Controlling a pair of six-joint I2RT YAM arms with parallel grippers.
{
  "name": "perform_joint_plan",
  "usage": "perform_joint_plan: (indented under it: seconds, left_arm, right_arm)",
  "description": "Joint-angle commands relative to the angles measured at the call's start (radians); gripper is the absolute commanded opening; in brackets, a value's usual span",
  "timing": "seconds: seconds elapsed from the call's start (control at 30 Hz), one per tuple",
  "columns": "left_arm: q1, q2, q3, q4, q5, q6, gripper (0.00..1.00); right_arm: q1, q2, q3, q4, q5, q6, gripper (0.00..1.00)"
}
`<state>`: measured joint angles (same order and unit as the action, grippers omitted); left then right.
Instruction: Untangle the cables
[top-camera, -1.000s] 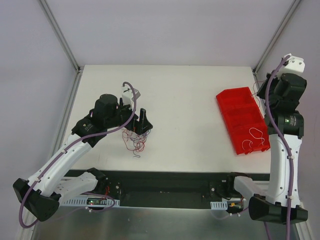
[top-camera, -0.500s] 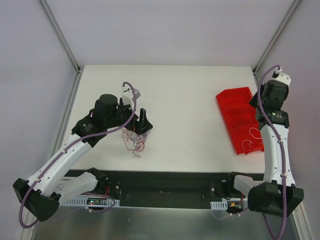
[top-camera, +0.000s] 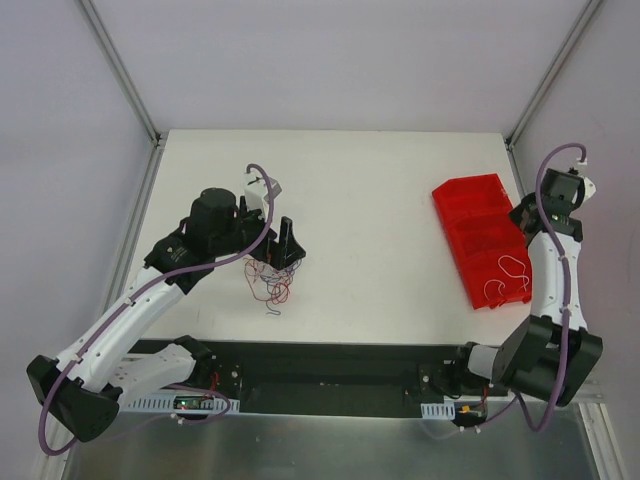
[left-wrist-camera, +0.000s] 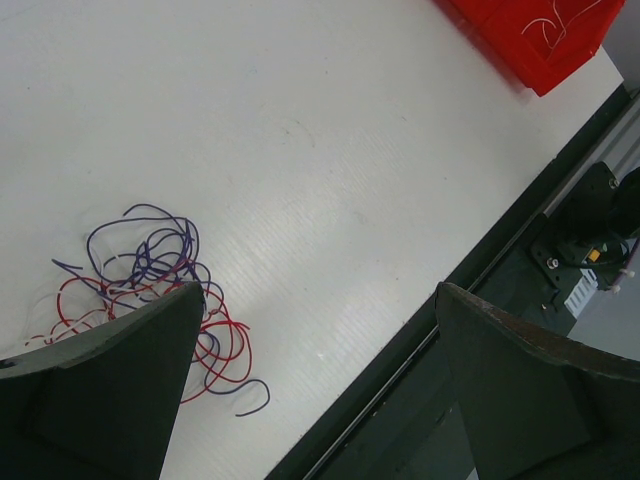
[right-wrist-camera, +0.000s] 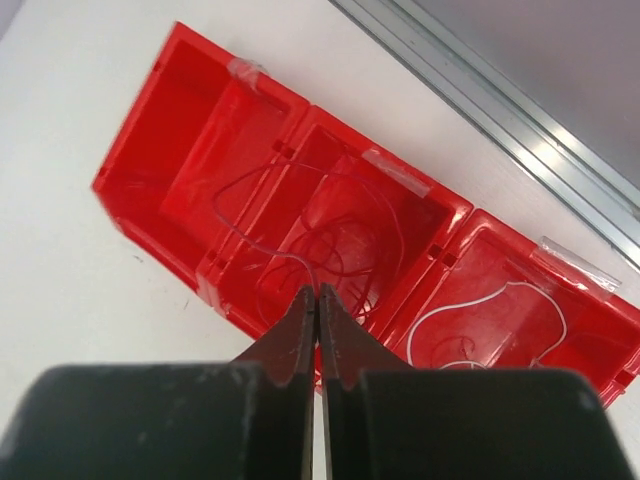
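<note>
Arm on the left slants from its base at 7 o'clock toward 1 o'clock with the wrist bent down. The left gripper (left-wrist-camera: 315, 300) is spread wide and empty, poised over the cables (top-camera: 270, 282). They form a loose red and purple tangle on the table (top-camera: 380, 180), toward 8 o'clock from centre. The tangle is slightly longer from 12 to 6, with one free end trailing toward 6.

The right arm stands folded at 3 o'clock. The right gripper (right-wrist-camera: 317, 295) has its jaws pressed together above the red bin (top-camera: 452, 215), whose long axis runs 11 to 5. Whether it pinches a strand cannot be told. A white strand (right-wrist-camera: 480, 296) lies in the bin's 5 o'clock compartment.
</note>
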<state>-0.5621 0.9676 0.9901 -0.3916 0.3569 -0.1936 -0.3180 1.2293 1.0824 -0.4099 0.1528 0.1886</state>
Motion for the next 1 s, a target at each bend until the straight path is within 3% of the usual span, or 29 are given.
perform_joint_plan:
  seconds: [0.0, 0.23, 0.47, 0.97]
  left_arm:
    - [0.005, 0.003, -0.001, 0.008, 0.004, 0.006, 0.99]
    - [0.008, 0.005, -0.001, 0.010, -0.001, 0.006, 0.99]
    - [0.011, 0.010, -0.001, 0.010, -0.001, 0.005, 0.99]
    - [0.028, 0.013, -0.002, 0.010, 0.010, -0.001, 0.99]
  right_arm:
    - [-0.020, 0.079, 0.004, -0.039, 0.036, 0.090, 0.00]
    - [-0.018, 0.284, 0.111, -0.144, 0.037, 0.123, 0.00]
    - [-0.016, 0.417, 0.172, -0.138, 0.070, 0.100, 0.00]
    - [0.031, 0.645, 0.271, -0.122, -0.070, 0.034, 0.00]
